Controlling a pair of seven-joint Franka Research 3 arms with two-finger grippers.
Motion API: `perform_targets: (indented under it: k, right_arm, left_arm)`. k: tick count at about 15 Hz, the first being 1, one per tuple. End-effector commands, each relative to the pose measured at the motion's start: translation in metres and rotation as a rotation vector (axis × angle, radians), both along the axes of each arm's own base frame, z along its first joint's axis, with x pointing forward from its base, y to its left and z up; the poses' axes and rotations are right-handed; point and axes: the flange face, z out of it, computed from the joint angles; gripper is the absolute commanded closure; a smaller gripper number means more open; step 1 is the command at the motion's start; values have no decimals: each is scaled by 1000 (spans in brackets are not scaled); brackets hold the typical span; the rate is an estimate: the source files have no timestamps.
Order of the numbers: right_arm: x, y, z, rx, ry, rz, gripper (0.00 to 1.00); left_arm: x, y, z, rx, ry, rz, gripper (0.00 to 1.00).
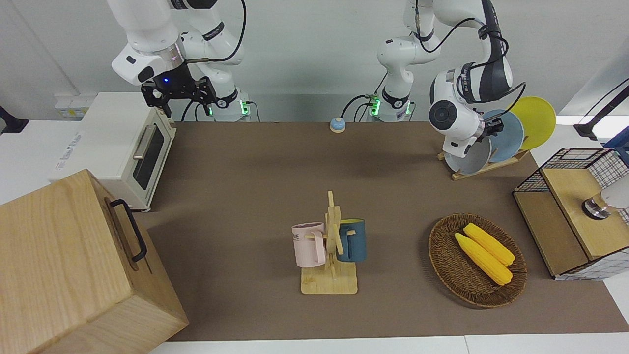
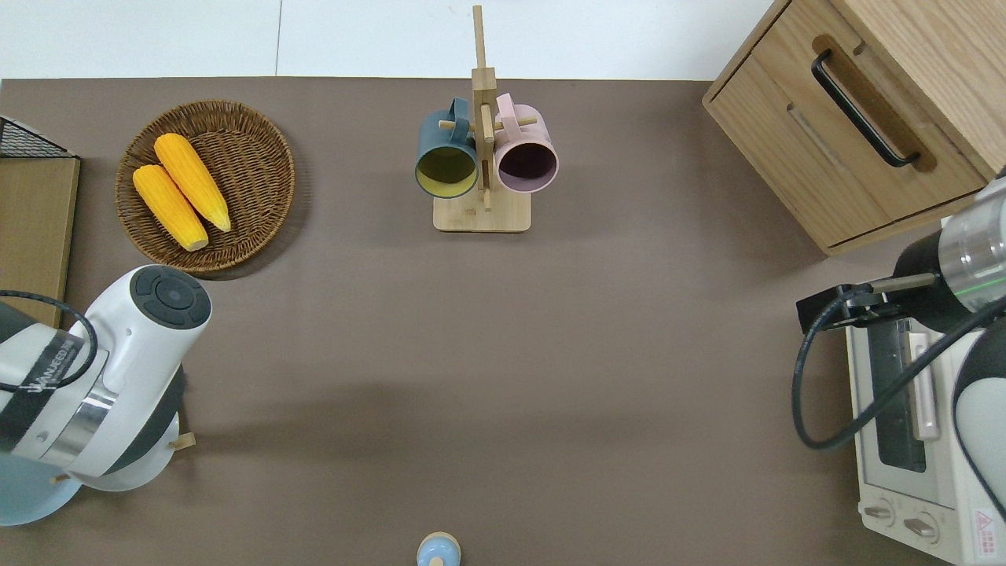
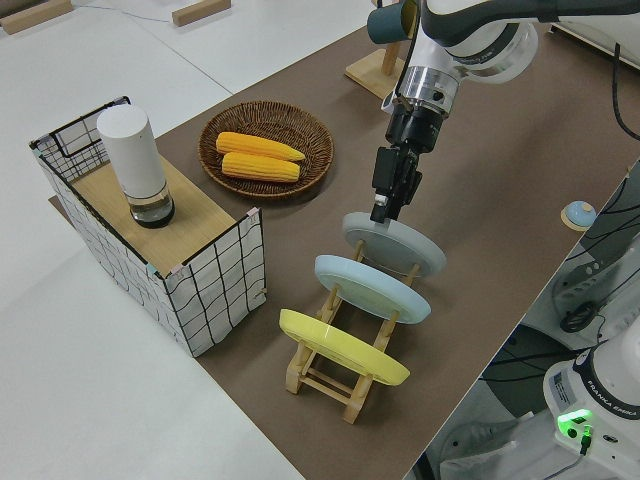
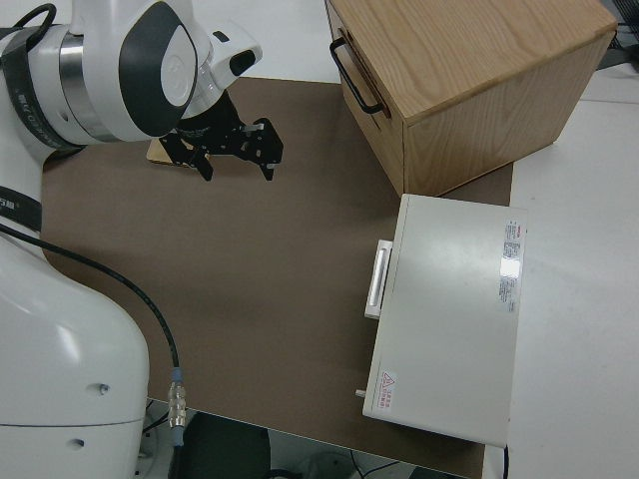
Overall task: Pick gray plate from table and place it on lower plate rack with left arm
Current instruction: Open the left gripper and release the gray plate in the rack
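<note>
My left claw (image 3: 381, 212) is opening at the rim of the gray plate (image 3: 398, 247). The plate sits tilted in the end slot of the lower plate rack (image 3: 340, 375), the slot farthest from the robots, beside the light blue plate (image 3: 372, 288); the yellow plate (image 3: 340, 347) follows. The rack stands on the worktop (image 1: 255, 187). My right arm is parked.
</note>
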Motion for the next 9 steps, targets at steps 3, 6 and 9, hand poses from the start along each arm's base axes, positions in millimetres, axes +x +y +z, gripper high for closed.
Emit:
perform_targets:
  k: [3, 6, 9]
  right_arm:
    - [-2, -2, 4, -8, 1, -15, 17]
    - [-2, -3, 4, -9, 1, -17, 17]
    - [-2, -2, 4, -8, 1, -15, 17]
  left_arm:
    - [1, 3, 6, -1, -18, -7, 9]
    - [2, 2, 12, -31, -30, 9, 9]
    - [10, -5, 29, -114, -40, 23, 9]
